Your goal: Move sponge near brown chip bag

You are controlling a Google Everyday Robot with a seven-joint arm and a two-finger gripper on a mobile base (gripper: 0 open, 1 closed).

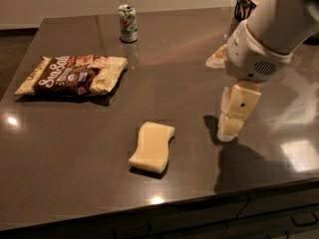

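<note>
Dim, glary; shadow beneath claw [228, 132], right.

Sponge [152, 146] pale yellow, flat near bench [189, 73] front; brown chip bag [72, 75] flat at left, well apart; gripper [230, 128] right of sponge.
</note>
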